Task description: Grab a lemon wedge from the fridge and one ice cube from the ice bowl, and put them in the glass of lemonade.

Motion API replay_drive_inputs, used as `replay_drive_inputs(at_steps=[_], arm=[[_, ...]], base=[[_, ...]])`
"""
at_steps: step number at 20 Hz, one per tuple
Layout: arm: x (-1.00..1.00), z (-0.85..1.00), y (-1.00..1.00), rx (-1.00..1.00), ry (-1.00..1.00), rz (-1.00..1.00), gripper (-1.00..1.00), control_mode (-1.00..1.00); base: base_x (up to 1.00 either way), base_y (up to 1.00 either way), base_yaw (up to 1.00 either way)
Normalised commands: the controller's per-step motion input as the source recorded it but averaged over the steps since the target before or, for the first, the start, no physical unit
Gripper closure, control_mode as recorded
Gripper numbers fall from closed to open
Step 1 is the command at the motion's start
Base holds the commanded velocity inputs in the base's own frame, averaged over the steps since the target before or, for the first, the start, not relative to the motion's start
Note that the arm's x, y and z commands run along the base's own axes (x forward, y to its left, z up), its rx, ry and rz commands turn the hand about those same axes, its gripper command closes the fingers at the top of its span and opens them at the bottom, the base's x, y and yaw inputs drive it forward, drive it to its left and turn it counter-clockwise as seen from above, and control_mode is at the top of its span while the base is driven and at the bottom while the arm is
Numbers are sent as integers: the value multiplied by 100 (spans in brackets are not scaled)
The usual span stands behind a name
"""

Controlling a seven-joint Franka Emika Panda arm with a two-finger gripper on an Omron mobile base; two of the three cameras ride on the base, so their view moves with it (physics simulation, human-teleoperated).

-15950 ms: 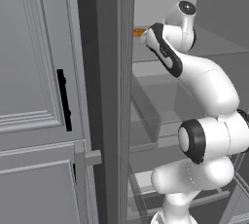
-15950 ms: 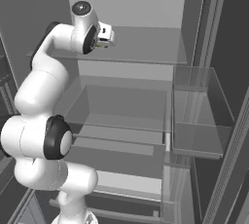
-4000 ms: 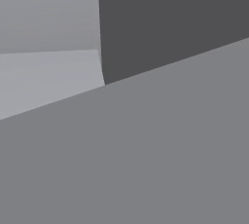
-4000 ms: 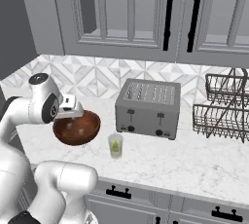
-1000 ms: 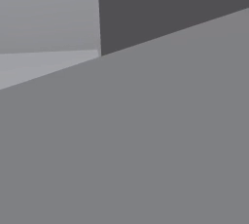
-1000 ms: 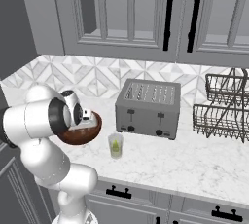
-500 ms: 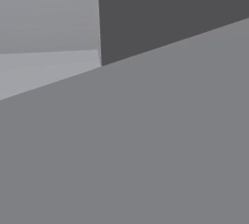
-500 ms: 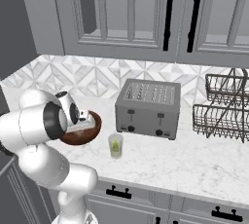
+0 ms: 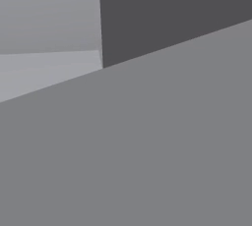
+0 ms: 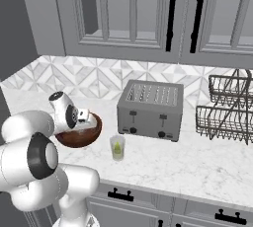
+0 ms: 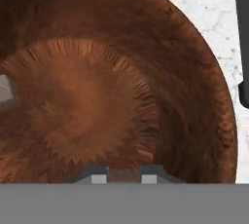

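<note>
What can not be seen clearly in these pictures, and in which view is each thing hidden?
- Whether the fingers grip an ice cube: hand view, only their tips show above the grey gripper body.
- Bowl contents: right base view, the wrist covers the inside.
- A pale object in the bowl: hand view, cut by the left edge.
- What floats in the glass: right base view, too small.
- Left base view: flat grey surfaces block the counter.
</note>
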Motion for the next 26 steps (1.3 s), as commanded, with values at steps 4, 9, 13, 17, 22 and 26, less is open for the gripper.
replay_drive_inputs(at_steps=[4,9,13,17,22,26], arm=[[38,100,54,0,-36,-5,100,-100],[-17,100,-67,1,-8,-13,100,-100],[-9,90,-100,7,5,-24,100,-100],[-6,22,-100,11,7,-20,100,-100],[-4,-44,-100,21,3,-6,100,-100],[-12,-36,-48,18,3,0,100,-100]], base=[[0,0,0],[0,0,0],[0,0,0],[0,0,0],[0,0,0],[0,0,0]])
